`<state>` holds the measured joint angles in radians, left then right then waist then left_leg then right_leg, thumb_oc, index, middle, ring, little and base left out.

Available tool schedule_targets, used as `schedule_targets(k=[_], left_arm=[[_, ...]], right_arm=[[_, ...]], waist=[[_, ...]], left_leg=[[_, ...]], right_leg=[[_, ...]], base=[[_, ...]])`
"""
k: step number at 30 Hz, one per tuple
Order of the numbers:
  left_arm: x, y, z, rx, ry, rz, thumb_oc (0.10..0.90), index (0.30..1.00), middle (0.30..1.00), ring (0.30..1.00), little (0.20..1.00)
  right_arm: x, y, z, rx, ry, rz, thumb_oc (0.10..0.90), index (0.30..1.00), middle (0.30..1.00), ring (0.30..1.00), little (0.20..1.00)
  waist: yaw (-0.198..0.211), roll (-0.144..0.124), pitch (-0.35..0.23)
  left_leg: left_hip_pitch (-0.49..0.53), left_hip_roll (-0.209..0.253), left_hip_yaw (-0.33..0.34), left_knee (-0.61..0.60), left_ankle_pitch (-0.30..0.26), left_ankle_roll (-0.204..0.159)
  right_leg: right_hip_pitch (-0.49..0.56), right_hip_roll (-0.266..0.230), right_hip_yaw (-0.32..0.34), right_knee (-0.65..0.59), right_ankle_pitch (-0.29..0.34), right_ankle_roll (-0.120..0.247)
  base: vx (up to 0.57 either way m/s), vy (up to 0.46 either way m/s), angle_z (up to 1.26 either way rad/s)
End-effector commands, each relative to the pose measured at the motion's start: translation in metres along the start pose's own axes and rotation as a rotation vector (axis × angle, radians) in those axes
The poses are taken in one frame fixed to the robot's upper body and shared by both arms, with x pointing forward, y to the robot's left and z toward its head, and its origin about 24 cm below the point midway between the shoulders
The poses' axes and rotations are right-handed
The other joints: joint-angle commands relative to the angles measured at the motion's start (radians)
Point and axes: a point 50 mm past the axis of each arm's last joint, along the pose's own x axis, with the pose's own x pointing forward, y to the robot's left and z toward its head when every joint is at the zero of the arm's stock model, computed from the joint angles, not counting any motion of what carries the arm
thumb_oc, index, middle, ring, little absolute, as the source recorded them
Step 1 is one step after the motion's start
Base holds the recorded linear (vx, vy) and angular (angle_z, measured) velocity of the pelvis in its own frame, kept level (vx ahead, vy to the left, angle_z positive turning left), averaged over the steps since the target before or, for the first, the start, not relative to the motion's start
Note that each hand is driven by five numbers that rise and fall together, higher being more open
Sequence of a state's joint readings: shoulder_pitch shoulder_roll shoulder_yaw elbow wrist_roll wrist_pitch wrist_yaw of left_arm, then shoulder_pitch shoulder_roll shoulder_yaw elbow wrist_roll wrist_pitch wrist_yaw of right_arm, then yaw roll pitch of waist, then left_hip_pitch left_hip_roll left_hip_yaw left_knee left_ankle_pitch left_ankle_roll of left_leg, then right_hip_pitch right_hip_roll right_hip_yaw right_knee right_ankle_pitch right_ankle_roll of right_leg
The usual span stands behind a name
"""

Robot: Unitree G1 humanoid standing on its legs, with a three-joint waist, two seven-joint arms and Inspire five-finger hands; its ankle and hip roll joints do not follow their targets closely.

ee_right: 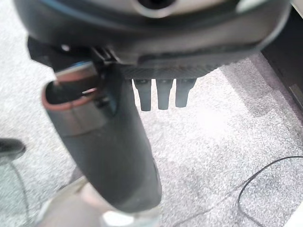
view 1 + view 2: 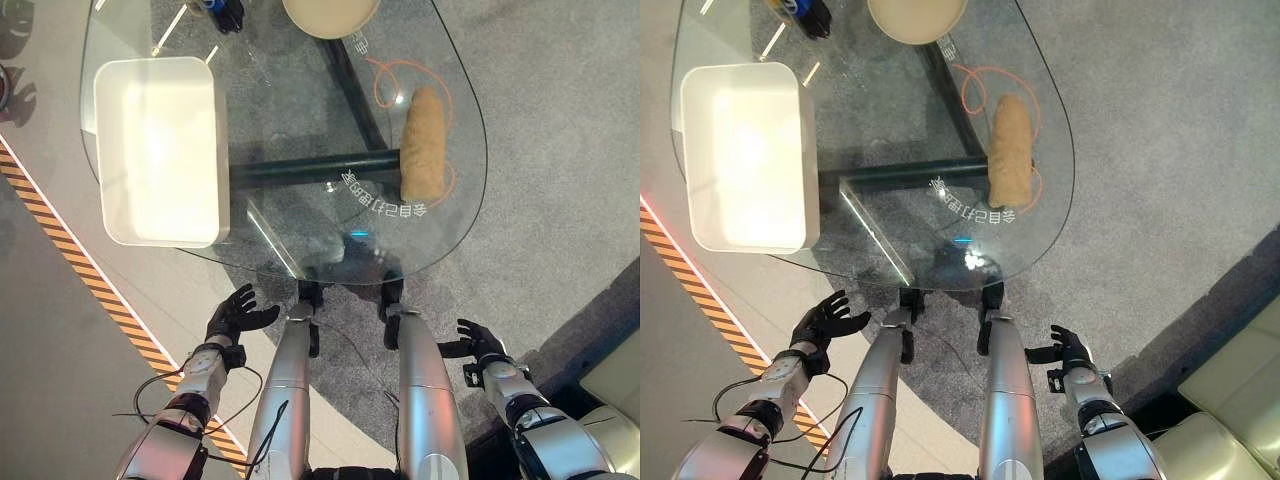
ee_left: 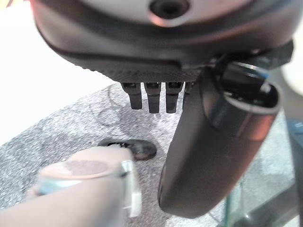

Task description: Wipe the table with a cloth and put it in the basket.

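Nearest the camera, the left hand [image 2: 238, 314] hangs below the near edge of the glass worktop [image 2: 300, 235], over the floor, with its fingers [image 2: 243, 297] spread wide and holding nothing. The right hand [image 2: 478, 343] hangs at about the same level on the other side, likewise clear of the worktop, its fingers [image 1: 162, 93] straight and relaxed and holding nothing; the right wrist view shows them extended over grey carpet [image 1: 227, 123]. The left wrist view shows the left hand's fingers [image 3: 154, 97] also straight, with the same carpet beyond them.

The worktop is a rounded transparent pane; a dark frame [image 2: 310, 170] shows through it. The cloth [image 2: 424, 143], tan and rolled into an upright oblong, lies on the right part of the worktop, well apart from both hands. An orange cord [image 2: 385, 80] loops around and beside it. The basket [image 2: 157, 150], a white rectangular container, stands on the left part of the worktop, well apart from the cloth. At the far edge sits a round beige dish [image 2: 330, 16], and to its left a small dark object [image 2: 228, 14] too small to identify. A striped orange-and-black line [image 2: 90, 280] runs along the floor on the left.
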<state>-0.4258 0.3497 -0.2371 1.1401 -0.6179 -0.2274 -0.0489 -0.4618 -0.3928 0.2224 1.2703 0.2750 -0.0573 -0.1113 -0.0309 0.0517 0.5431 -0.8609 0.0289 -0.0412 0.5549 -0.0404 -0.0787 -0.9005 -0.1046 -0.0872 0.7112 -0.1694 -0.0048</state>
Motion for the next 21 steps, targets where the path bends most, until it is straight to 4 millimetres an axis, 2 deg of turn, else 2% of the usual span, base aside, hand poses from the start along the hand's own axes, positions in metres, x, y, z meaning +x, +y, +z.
schedule_targets(k=[1, 6, 7, 13, 17, 21], left_arm=[[-0.011, 0.019, -0.017, -0.063, 0.021, 0.076, 0.8, 0.9, 0.9, 0.9, 0.9], [-0.013, 0.02, -0.021, -0.073, 0.017, 0.07, 0.8, 0.9, 0.9, 0.9, 0.9], [-0.014, 0.02, -0.023, -0.072, 0.021, 0.07, 0.8, 0.9, 0.9, 0.9, 0.9], [-0.015, 0.022, -0.025, -0.072, 0.028, 0.07, 0.8, 0.9, 0.9, 0.9, 0.9], [-0.016, 0.025, -0.025, -0.068, 0.036, 0.072, 0.8, 0.9, 0.9, 0.9, 0.9], [-0.017, 0.026, -0.026, -0.06, 0.039, 0.075, 0.8, 0.9, 0.9, 0.9, 0.9]], right_arm=[[-0.009, -0.026, -0.037, -0.006, 0.051, -0.093, 0.8, 0.9, 0.9, 0.9, 0.9], [-0.009, -0.029, -0.031, 0.002, -0.009, -0.145, 0.8, 0.9, 0.9, 0.9, 0.9], [-0.009, -0.029, -0.033, 0.0, -0.008, -0.149, 0.8, 0.9, 0.9, 0.9, 0.9], [-0.011, -0.038, -0.024, 0.011, -0.086, -0.256, 0.8, 0.9, 0.9, 0.9, 0.9], [-0.012, -0.05, -0.006, 0.092, -0.19, -0.382, 0.8, 0.9, 0.9, 0.9, 0.9], [-0.016, -0.06, 0.04, 0.222, -0.381, -0.464, 0.8, 0.9, 0.9, 0.9, 0.9]], waist=[[0.003, -0.001, -0.023], [0.004, -0.002, -0.023], [0.004, -0.002, -0.023], [0.005, -0.005, -0.023], [0.003, -0.008, -0.023], [0.003, -0.011, -0.023]], left_leg=[[-0.077, -0.006, 0.05, 0.152, -0.069, 0.058], [-0.113, -0.006, 0.047, 0.202, -0.087, 0.06], [-0.103, -0.007, 0.044, 0.221, -0.123, 0.056], [-0.116, -0.007, 0.042, 0.25, -0.139, 0.058], [-0.126, -0.006, 0.041, 0.278, -0.149, 0.058], [-0.127, -0.008, 0.041, 0.287, -0.155, 0.062]], right_leg=[[-0.031, 0.016, 0.012, 0.041, 0.024, 0.007], [-0.064, 0.018, 0.011, 0.094, 0.008, -0.001], [-0.055, 0.018, 0.015, 0.114, -0.024, 0.006], [-0.067, 0.016, 0.01, 0.141, -0.034, 0.003], [-0.073, 0.018, 0.009, 0.161, -0.036, 0.003], [-0.074, 0.018, 0.007, 0.162, -0.029, 0.003]], base=[[0.03, -0.002, -0.07], [0.03, 0.0, -0.05], [0.08, -0.001, 0.0], [0.02, -0.001, 0.04], [0.03, -0.008, -0.02], [0.03, -0.027, 0.12]])
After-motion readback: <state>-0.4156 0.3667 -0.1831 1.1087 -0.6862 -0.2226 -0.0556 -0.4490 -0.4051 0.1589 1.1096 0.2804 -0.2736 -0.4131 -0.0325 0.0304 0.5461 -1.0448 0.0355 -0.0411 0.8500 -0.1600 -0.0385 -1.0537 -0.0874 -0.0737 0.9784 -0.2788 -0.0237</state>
